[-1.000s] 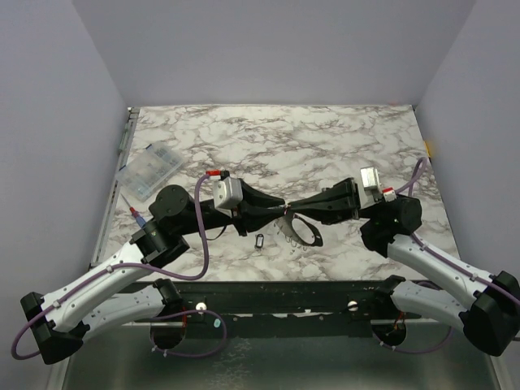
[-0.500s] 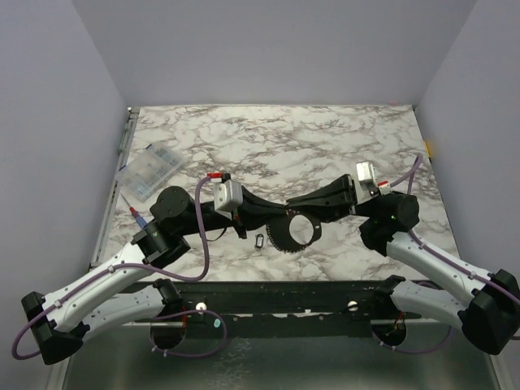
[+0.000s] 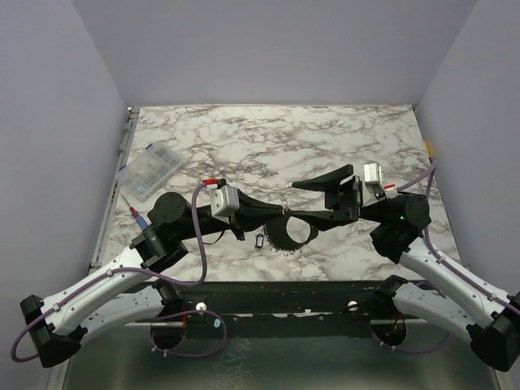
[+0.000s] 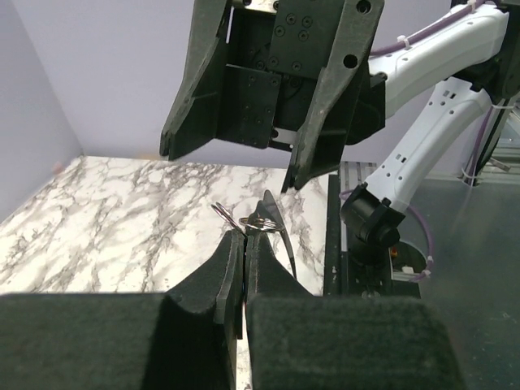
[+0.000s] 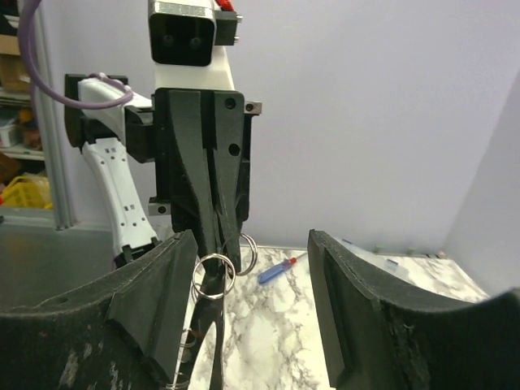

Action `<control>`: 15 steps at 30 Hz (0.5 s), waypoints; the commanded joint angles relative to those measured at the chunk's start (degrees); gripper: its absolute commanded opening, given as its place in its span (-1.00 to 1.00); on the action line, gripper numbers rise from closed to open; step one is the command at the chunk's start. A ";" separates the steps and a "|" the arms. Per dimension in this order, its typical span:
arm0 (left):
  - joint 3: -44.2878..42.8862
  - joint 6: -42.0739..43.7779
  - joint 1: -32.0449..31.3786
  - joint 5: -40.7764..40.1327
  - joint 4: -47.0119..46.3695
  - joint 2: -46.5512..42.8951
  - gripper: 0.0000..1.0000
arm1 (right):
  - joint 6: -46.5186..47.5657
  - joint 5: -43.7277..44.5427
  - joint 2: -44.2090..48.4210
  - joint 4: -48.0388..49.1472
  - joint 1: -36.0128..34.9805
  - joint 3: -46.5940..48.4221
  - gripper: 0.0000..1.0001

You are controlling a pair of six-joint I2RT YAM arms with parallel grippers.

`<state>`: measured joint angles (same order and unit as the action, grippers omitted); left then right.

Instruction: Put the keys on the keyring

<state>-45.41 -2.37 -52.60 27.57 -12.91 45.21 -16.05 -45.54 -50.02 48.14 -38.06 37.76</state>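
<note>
The left gripper reaches over the middle of the table, a little toward the near edge. Its fingers are pressed together, and at their tips they pinch the keyring. Small silver rings sit right at the tips, and a dark thin hoop hangs just under them. Whether the hoop touches the marble top is not possible to tell. The right gripper faces the left one from the other side. Its fingers are spread wide and grip nothing, and its nearer finger is just beside the left tips. The key lies flat on the table, just left of the hoop and near the near edge, and no gripper touches it. A clear plastic box stands by the left edge.
</note>
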 commanded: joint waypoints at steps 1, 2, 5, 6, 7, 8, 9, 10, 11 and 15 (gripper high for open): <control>2.80 2.08 -0.07 -1.27 -6.38 -2.61 -1.00 | 6.69 4.40 4.48 -12.62 -0.33 2.92 0.32; 4.04 3.09 -0.05 -1.19 -7.72 -3.27 -1.00 | 7.45 4.44 5.13 -16.14 -0.30 3.87 0.32; 6.09 5.30 -0.05 -1.36 -9.68 -4.90 -1.00 | 8.89 2.98 4.44 -28.22 -0.34 8.92 0.32; 6.41 6.19 -0.09 -1.13 -9.68 -5.15 -1.00 | 8.96 2.20 3.75 -31.66 -0.34 11.46 0.31; 6.62 6.99 -0.12 -1.12 -9.68 -5.35 -1.00 | 8.96 1.54 2.95 -34.84 -0.32 13.16 0.32; 6.74 7.82 -0.07 -0.68 -9.79 -5.51 -1.00 | 8.66 0.98 2.18 -37.22 -0.30 14.41 0.32; 6.88 8.71 -0.05 0.17 -9.79 -5.56 -1.00 | 8.47 0.23 1.46 -39.02 -0.34 15.49 0.31; 6.90 9.63 -0.05 1.11 -9.77 -5.51 -1.00 | 8.34 -0.27 0.79 -40.70 -0.33 16.38 0.30; 6.88 10.45 -0.06 1.90 -9.77 -5.49 -1.00 | 8.44 -0.59 0.21 -42.55 -0.32 17.29 0.30; 5.76 13.85 -0.07 3.33 -7.51 -5.21 -1.00 | 10.53 -2.14 -1.45 -50.89 -0.34 20.85 0.26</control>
<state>-38.50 6.17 -52.60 28.14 -19.46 40.56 -7.88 -44.69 -50.00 10.98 -38.09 55.37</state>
